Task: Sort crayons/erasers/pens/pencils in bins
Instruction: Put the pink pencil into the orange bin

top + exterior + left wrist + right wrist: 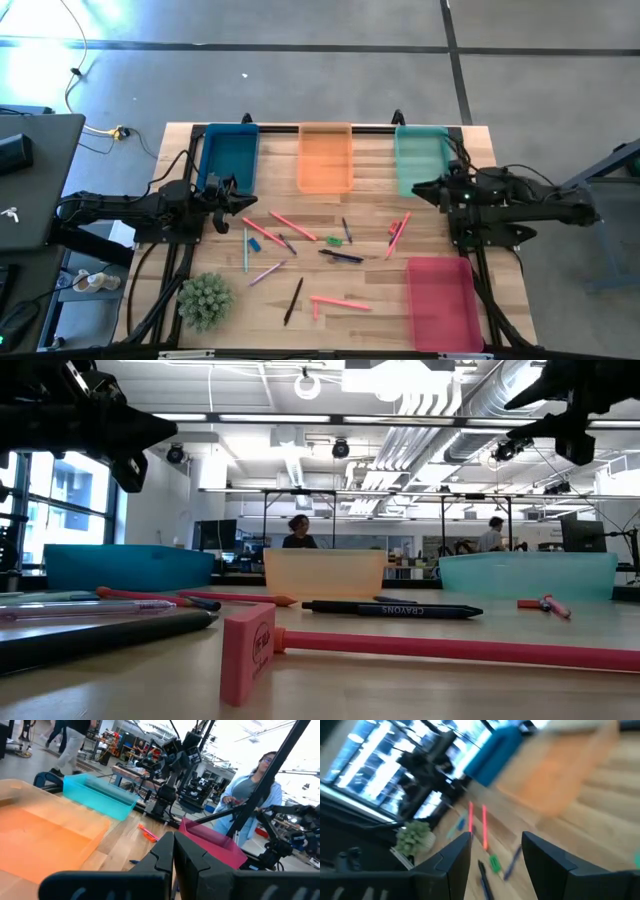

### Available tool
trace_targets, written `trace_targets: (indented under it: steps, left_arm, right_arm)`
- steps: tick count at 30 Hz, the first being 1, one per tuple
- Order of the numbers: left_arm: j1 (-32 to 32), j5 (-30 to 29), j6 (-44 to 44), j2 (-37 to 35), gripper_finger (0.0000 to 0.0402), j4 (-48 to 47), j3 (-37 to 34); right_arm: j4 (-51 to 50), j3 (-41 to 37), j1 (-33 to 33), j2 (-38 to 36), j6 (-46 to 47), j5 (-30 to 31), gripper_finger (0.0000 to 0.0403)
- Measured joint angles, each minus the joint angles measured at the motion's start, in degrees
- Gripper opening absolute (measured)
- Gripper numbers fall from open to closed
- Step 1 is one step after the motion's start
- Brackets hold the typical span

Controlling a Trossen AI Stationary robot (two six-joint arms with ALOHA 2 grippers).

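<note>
We note four bins on the wooden table (500, 300): the dark blue bin (229, 153), orange bin (325, 157) and teal bin (421, 157) in a row along the far edge, and the red-pink bin (443, 302) at the near right corner.

The left gripper (236, 190) hovers just near of the dark blue bin, its fingers (185, 856) pressed together with nothing between them. The right gripper (418, 188) hangs over the near end of the teal bin; its fingers (457, 854) stand apart and empty (the gap shows plainly in its wrist view).

The items lie loose on the table between the bins. We see a dark pen (341, 256) near the middle, a black pen (293, 300) nearer the front edge, salmon-pink sticks (293, 226) left of centre and one more (340, 301) near the front. A green eraser (333, 241) sits just far of the dark pen, and a small blue piece (254, 243), probably an eraser, lies further left.

A green tufted plant (205, 299) stands at the near left. In the low view, a pink block (248, 651) sits closest to the camera.
</note>
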Motion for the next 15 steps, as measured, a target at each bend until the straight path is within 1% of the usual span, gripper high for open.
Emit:
trace_targets:
  steps: [5,7,11,15]
  left_arm:
    - [0.0,0.0,0.0,0.0,0.0001,0.0,0.0]
    - [0.0,0.0,0.0,0.0,0.0001,0.0,0.0]
    - [0.0,0.0,0.0,0.0,0.0001,0.0,0.0]
    - [0.0,0.0,0.0,0.0,0.0001,0.0,0.0]
  right_arm:
    - [-9.7,6.9,0.0,8.2,9.1,0.0,0.0169]
    - [-12.2,8.9,0.0,11.4,12.7,0.1,0.0169]
    - [-15.8,11.4,0.0,17.1,18.3,0.1,0.0169]
    - [-18.0,11.7,0.0,21.7,21.6,0.0,0.0169]
